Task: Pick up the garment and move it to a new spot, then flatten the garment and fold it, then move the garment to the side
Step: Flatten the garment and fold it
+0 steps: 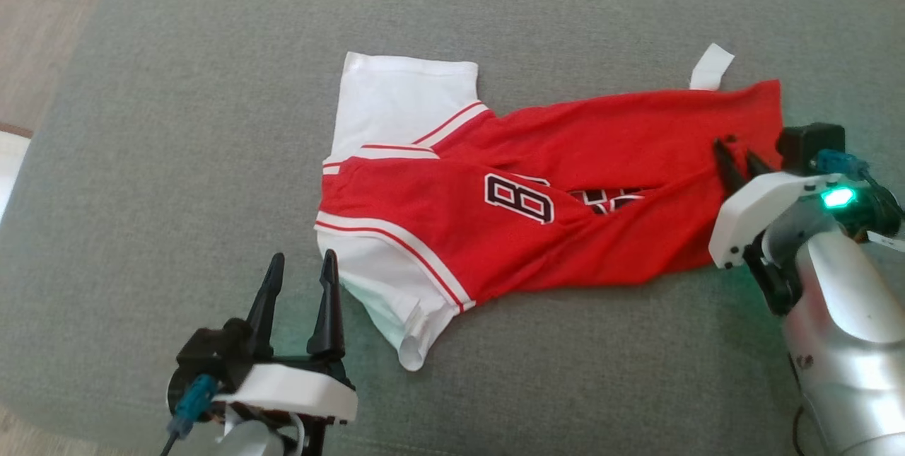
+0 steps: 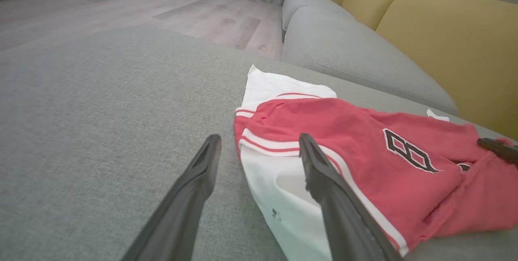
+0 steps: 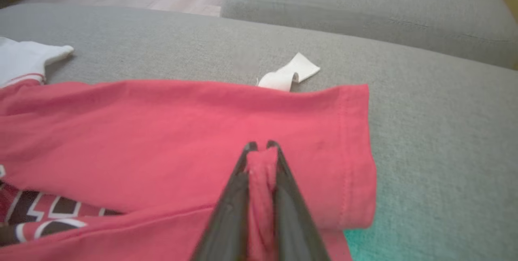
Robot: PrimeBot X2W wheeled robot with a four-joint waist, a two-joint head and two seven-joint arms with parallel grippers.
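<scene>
From the head, the camera looks steeply down on the grey cushion [image 1: 177, 159], the jersey [image 1: 615, 138] mid-frame. The left wrist camera sits low at the jersey's 7 o'clock, sighting along its fingers [image 2: 330, 200] toward a yellow-backed sofa [image 2: 445, 38]. The right wrist camera crouches close at 3 o'clock, aimed across the red hem toward 10 o'clock. All three views share the jersey's red body.
</scene>
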